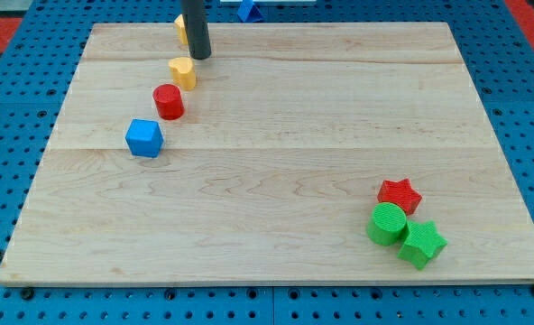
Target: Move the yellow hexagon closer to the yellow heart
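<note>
My tip (pixel 199 56) rests on the bench (pixel 276 181) near its twelve o'clock edge, toward the view's left. There are no jaws on this rig, only the bare rod, so nothing is held or clamped.

The yellow hexagon (pixel 181 28) sits at about ten o'clock from my tip, just beside the rod and partly hidden behind it; I cannot tell whether they touch. The yellow heart (pixel 184 72) lies at about seven o'clock from my tip, close by. So my tip stands roughly between the two yellow blocks, slightly to the view's right of their line.

Further along at seven o'clock come a red cylinder (pixel 169 102) and a blue cube (pixel 144 138), strung out in a diagonal. Far off at four o'clock, a red star (pixel 400 194), a green cylinder (pixel 387 223) and a green star (pixel 421 244) cluster together.

I judge the hexagon to be light, rigid and ready to slide on smooth wood, though it may spin if struck off-centre. I would get round to its twelve o'clock face and push squarely through its middle, gently, since the heart is near.
</note>
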Robot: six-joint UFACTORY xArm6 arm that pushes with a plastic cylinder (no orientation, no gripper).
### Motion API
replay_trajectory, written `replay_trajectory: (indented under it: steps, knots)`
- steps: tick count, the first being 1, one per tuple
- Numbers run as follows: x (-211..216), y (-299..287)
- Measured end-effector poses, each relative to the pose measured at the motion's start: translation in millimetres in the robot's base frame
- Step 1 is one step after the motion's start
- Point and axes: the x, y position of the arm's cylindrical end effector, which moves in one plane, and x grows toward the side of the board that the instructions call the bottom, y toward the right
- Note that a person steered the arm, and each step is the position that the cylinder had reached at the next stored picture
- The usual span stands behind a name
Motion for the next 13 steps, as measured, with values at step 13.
replay_trajectory:
  steps: [13]
  knots:
    - [-44,-175]
